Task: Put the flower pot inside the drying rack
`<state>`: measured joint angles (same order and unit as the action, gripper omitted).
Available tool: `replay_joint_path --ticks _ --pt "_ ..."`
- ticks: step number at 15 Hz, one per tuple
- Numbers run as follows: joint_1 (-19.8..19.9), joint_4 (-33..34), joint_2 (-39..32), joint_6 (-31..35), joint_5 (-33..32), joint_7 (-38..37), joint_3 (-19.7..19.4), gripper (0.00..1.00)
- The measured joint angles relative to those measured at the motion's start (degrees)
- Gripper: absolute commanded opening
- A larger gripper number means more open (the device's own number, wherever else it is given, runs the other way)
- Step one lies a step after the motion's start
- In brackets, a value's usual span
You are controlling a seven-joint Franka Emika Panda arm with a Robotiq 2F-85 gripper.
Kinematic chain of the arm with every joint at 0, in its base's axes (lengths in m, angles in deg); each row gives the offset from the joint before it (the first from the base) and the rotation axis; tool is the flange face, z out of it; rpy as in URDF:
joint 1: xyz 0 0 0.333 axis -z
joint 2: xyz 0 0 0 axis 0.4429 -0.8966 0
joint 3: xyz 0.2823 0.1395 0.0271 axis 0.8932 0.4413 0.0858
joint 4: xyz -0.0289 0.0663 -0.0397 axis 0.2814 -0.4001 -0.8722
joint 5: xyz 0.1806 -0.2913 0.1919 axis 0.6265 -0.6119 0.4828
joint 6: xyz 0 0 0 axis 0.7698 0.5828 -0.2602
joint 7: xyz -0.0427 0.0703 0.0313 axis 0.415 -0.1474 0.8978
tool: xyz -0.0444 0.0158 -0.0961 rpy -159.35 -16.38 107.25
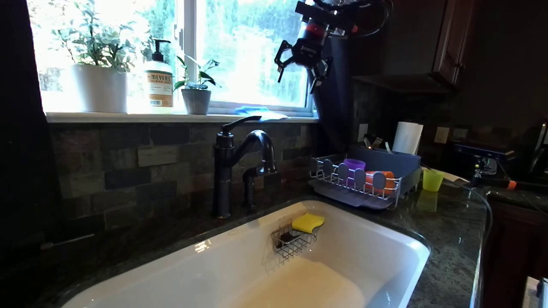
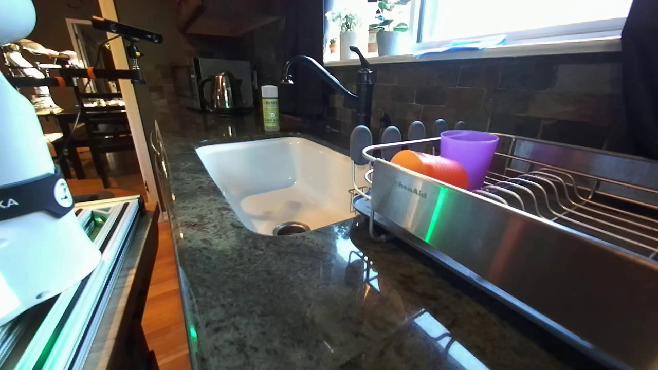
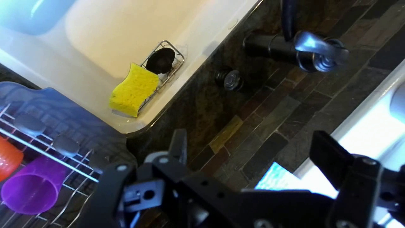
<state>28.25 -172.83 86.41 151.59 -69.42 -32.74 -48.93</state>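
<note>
The flower pot (image 1: 196, 102), small and grey with a few green leafy sprigs, stands upright on the window sill beside the labelled bottle. It also shows in an exterior view (image 2: 389, 44). The drying rack (image 1: 387, 161) stands on the counter right of the sink; it shows in an exterior view (image 2: 514, 246) and in the wrist view (image 3: 47, 153). It holds a purple cup (image 2: 468, 156) and an orange cup (image 2: 432, 167). My gripper (image 1: 296, 85) is open and empty, high before the window, apart from the pot. In the wrist view the jaws (image 3: 250, 142) are spread wide.
A black faucet (image 1: 222, 171) rises between sill and sink (image 1: 376, 239). A larger white pot (image 1: 100, 90) and soap bottle (image 1: 158, 83) stand on the sill, with a blue cloth (image 1: 261, 113). A green cup (image 1: 432, 180) stands beside the rack. A yellow sponge (image 3: 136, 90) sits in a sink caddy.
</note>
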Motion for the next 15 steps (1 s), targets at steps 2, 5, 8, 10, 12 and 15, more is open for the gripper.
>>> replay_joint_path --ticks 2,5,8,10,12,15 --pt "-0.06 0.52 -0.4 -0.12 0.03 0.16 -0.12 1.0" --pt "-0.13 0.62 -0.39 -0.15 0.04 0.22 -0.15 1.0" --pt "-0.18 0.65 -0.39 -0.16 0.04 0.24 -0.16 1.0" --pt "-1.2 0.78 -0.59 0.25 0.33 0.24 -1.1 1.0" --pt "-2.33 2.23 -1.91 0.48 2.54 1.31 -2.01 1.0" --pt "-3.31 6.48 -5.66 0.48 6.11 3.88 -2.95 1.0"
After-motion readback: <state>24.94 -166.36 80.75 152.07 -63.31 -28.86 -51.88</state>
